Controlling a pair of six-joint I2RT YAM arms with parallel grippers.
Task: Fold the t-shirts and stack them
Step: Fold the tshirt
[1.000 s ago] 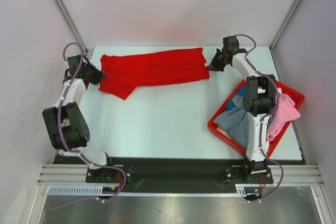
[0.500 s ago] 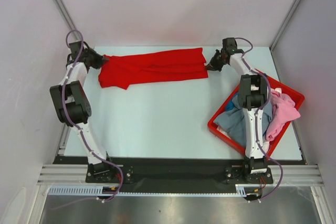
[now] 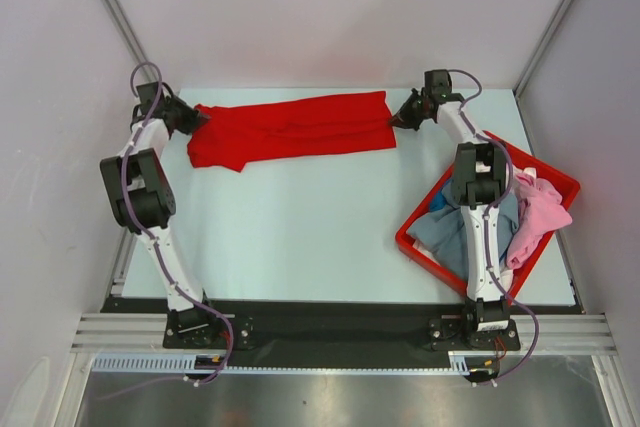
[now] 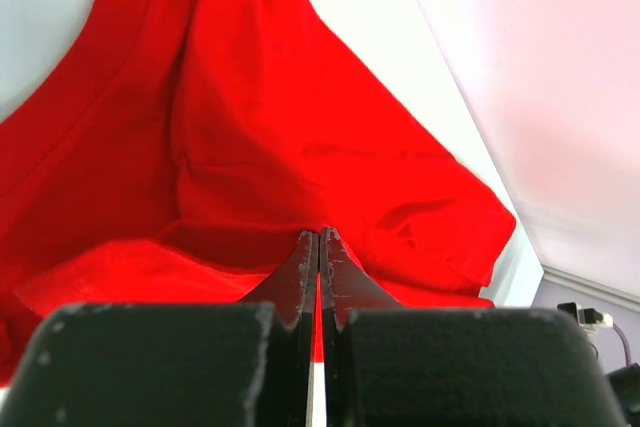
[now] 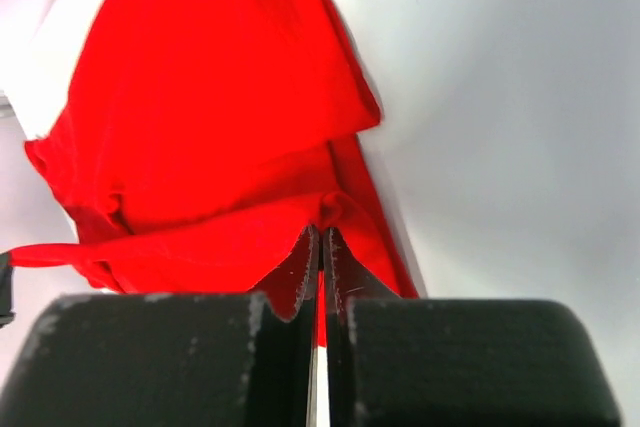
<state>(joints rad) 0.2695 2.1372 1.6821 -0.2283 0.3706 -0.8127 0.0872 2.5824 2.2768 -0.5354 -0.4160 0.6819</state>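
1. The red t-shirt (image 3: 290, 129) lies along the far edge of the table (image 3: 300, 217), stretched from left to right and bunched in long folds.
2. The left gripper (image 3: 197, 119) is clenched on the left end of the cloth, and the right gripper (image 3: 401, 119) on the right end. In both wrist views, red fabric is pinched at the tips.
3. The step in hand seems to be folding this shirt's near side over towards the far edge.
4. The next move probably calls for both arms to pull with even tension and lay the cloth flat.
5. A grey-blue shirt (image 3: 450, 232) and a pink shirt (image 3: 540, 212) wait in the red bin (image 3: 563, 179).
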